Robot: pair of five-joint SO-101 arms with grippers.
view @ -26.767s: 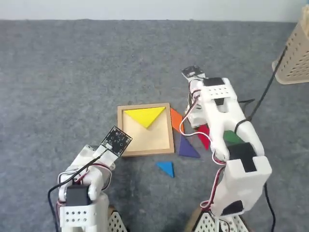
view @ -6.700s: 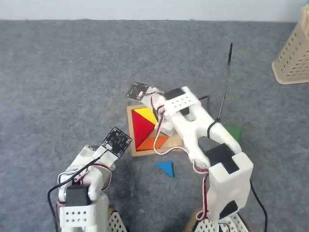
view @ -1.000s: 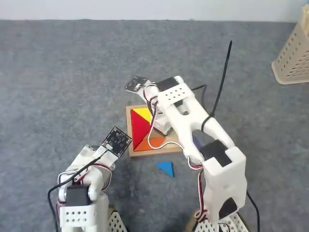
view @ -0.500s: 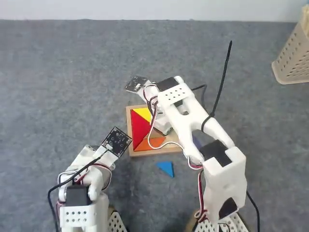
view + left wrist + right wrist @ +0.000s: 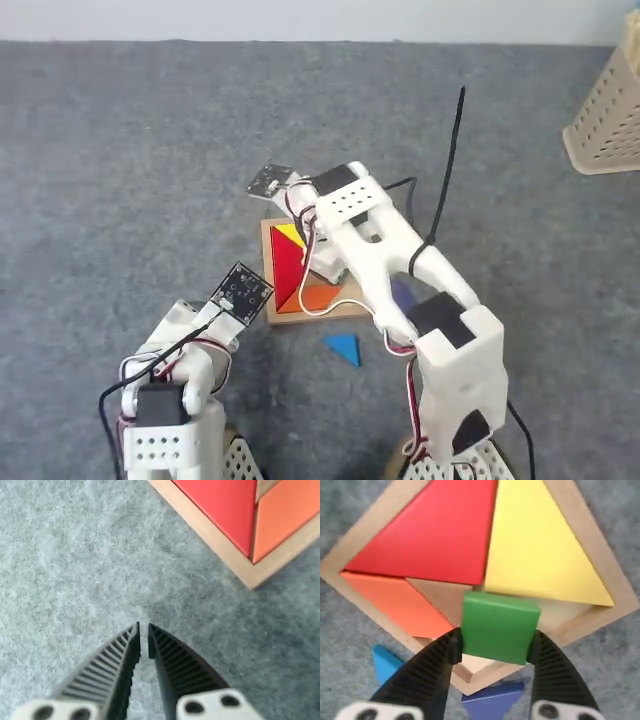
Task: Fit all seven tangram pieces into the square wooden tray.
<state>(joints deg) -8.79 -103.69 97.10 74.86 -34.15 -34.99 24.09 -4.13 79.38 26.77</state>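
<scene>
Right tool [image 5: 496, 641] is squeezing the green square [image 5: 500, 625] over the wooden tray [image 5: 616, 587]. It hangs above the bare spot by the red triangle [image 5: 435, 535], yellow triangle [image 5: 540, 550] and orange piece [image 5: 395, 597]. I think the job now is putting the square in. Next it must turn to fit, go down, then let go. Left tool [image 5: 143, 635] is pinched shut on nothing, over the grey surface [image 5: 65, 555].

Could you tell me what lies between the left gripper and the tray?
Bare grey carpet lies between left gripper and tray, in the left wrist view.
</scene>
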